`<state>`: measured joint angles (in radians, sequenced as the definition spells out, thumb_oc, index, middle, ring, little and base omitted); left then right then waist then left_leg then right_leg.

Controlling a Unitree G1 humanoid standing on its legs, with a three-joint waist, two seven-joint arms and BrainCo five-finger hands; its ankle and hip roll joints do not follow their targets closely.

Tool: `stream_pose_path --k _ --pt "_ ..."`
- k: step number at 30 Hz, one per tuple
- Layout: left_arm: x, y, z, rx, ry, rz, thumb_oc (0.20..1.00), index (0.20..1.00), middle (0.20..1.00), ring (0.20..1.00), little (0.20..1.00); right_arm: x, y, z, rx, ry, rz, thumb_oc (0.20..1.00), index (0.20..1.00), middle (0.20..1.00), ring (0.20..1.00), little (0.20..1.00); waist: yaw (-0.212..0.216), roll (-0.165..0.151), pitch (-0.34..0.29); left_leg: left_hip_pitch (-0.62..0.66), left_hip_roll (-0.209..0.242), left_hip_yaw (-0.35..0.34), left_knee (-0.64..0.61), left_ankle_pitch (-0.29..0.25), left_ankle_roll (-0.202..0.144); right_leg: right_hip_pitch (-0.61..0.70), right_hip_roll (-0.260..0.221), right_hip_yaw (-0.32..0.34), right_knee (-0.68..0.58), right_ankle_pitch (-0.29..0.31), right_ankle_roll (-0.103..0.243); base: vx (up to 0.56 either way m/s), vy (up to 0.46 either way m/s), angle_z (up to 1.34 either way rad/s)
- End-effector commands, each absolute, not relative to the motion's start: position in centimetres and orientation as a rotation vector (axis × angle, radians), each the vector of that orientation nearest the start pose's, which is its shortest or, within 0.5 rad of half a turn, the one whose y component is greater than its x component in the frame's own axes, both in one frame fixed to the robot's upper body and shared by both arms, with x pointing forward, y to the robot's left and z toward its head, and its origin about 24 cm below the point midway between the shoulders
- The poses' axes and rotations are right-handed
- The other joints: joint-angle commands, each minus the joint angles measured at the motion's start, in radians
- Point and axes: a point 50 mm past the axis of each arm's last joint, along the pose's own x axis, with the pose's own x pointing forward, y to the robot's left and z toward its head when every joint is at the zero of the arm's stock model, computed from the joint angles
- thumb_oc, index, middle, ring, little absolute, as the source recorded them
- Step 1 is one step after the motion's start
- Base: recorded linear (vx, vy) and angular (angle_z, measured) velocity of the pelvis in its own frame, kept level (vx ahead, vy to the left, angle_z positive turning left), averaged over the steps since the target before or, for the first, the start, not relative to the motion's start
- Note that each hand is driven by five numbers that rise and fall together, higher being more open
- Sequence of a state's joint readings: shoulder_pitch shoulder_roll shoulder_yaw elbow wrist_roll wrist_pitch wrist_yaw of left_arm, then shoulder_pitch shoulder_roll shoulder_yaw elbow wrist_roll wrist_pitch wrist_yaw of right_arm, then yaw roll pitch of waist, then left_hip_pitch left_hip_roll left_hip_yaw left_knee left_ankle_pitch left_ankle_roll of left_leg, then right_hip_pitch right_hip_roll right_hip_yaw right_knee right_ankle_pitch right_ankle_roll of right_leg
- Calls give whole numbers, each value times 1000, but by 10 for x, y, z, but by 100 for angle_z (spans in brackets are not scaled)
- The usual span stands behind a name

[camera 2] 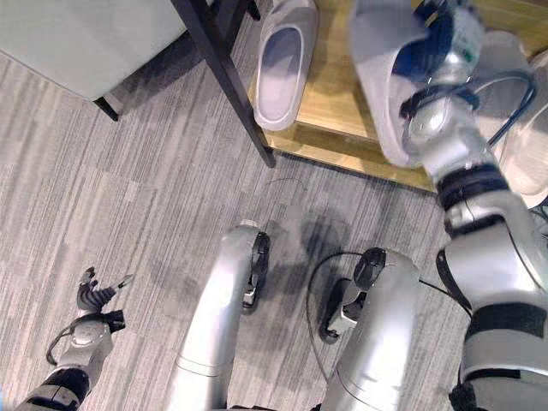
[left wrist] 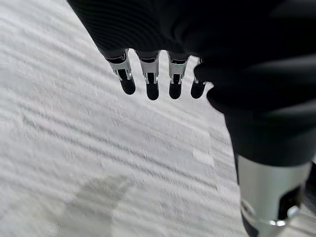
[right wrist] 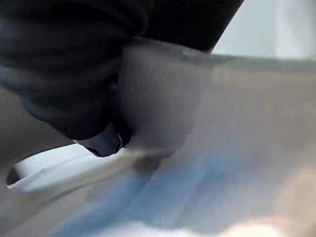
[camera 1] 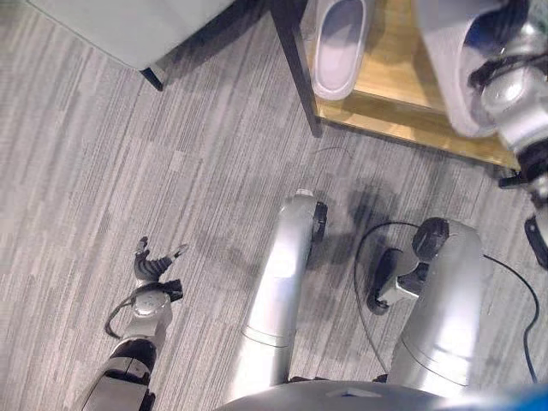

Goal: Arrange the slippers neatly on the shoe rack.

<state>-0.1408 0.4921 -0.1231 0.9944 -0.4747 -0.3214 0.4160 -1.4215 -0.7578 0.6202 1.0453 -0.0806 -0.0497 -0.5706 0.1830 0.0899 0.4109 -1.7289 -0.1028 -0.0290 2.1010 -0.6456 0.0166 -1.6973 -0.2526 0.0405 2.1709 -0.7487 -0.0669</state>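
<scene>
One pale grey slipper (camera 1: pixel 340 43) lies on the wooden shelf of the shoe rack (camera 1: pixel 394 107), near its left post. A second grey slipper (camera 2: pixel 384 81) hangs tilted above the shelf, to the right of the first, with my right hand (camera 2: pixel 445 47) shut on its edge. In the right wrist view a dark fingertip (right wrist: pixel 106 140) presses into the slipper's grey surface (right wrist: pixel 237 123). My left hand (camera 1: pixel 154 272) hangs low over the floor at the lower left, open and holding nothing; the left wrist view shows its fingers (left wrist: pixel 150 81) straight above the carpet.
The rack's black post (camera 1: pixel 295 60) stands at its front left corner. A grey seat (camera 1: pixel 128 26) on dark legs sits at the upper left. Another pale slipper (camera 2: pixel 524 150) shows at the shelf's far right. Grey striped carpet (camera 1: pixel 128 154) covers the floor.
</scene>
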Motion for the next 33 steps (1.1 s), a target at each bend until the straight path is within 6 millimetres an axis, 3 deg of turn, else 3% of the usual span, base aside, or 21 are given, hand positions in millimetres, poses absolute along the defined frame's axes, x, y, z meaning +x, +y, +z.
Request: stream_pose_path --k 1,5,11,20,21,22,25,28,33 --pt "183 372 -37 256 412 884 1000 1000 1000 1000 1000 377 -224 393 -965 -797 -682 200 200 200 200 200 9 -63 55 159 -45 -167 -132 -27 -1 129 -6 118 -89 38 -39 22 27 -9" --pt "177 382 -34 249 407 925 1000 1000 1000 1000 1000 384 -219 403 -1025 -720 -689 200 200 200 200 200 28 -62 90 159 -44 -174 -69 -49 -3 132 -6 136 -32 25 -43 -2 1 -1" --pt "192 397 -13 261 351 922 1000 1000 1000 1000 1000 389 -222 403 -1038 -620 -683 200 200 200 200 200 39 -71 108 159 -41 -178 -35 -71 -11 137 -10 164 6 15 -53 0 0 0" --pt "192 388 -18 258 340 883 1000 1000 1000 1000 1000 374 -258 420 -977 -562 -819 200 200 200 200 200 72 -72 109 159 -44 -191 -92 -58 -17 142 -29 150 -43 30 -57 0 0 0" --pt "196 386 -17 249 327 873 1000 1000 1000 1000 1000 372 -263 420 -946 -553 -827 404 404 404 404 404 74 -74 109 159 -46 -194 -97 -54 -19 143 -32 147 -46 31 -56 0 0 0" --pt "201 382 -15 239 309 858 1000 1000 1000 1000 1000 370 -264 423 -867 -561 -827 1000 1000 1000 1000 1000 79 -75 109 159 -49 -197 -101 -51 -19 146 -37 144 -49 33 -56 -8 4 4" --pt "210 370 -18 244 307 791 1000 1000 1000 1000 1000 370 -263 426 -865 -564 -811 1000 1000 1000 1000 1000 87 -83 109 159 -54 -203 -103 -47 -22 153 -44 139 -49 34 -52 0 -8 2" --pt "204 334 -51 235 416 637 1000 1000 1000 1000 1000 378 -254 416 -819 -535 -754 1000 1000 1000 1000 1000 92 -89 109 159 -56 -205 -87 -50 -21 165 -49 137 -34 45 -56 -5 2 2" --pt "203 325 -60 234 462 595 1000 1000 1000 1000 1000 385 -245 405 -811 -520 -721 1000 1000 1000 1000 1000 83 -95 109 159 -52 -199 -78 -58 -21 164 -42 145 -19 43 -61 0 0 0"
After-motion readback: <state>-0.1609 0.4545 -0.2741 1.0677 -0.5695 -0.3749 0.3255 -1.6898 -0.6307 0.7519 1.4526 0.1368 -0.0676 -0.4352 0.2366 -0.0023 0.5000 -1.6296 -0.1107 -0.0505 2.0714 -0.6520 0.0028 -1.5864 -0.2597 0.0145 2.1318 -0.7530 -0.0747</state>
